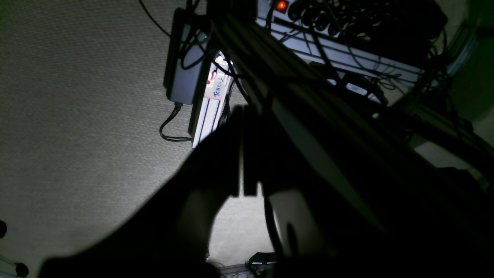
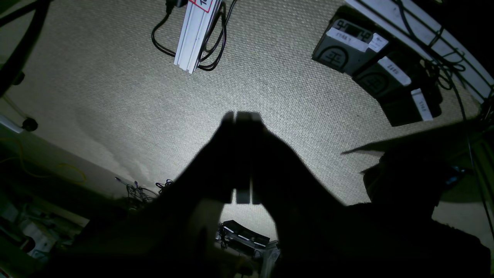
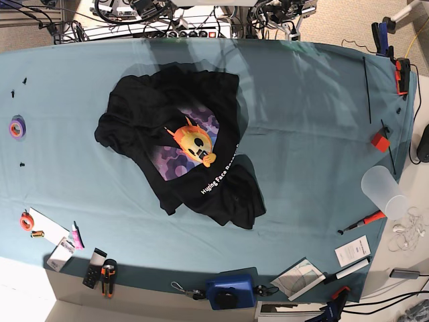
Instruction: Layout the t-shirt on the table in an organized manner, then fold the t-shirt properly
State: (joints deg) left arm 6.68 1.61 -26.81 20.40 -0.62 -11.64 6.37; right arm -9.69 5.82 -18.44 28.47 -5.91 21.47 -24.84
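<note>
Both arms are parked off the worktop point(image 3: 308, 100), wrist cams looking at carpet. Left pincer point(image 1: 243, 150) and right pincer point(image 2: 243, 156) are sitting closed, gripping nothing. The t-shirt point(image 3: 184, 151) is lying crumpled, print up, rotated diagonally left of centre, sleeves bunched, so I'd say layout isn't started.

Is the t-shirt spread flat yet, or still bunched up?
Still bunched. The t-shirt lies crooked on the table, print up, with its lower edge folded over itself and wrinkles around the sleeves.
</note>
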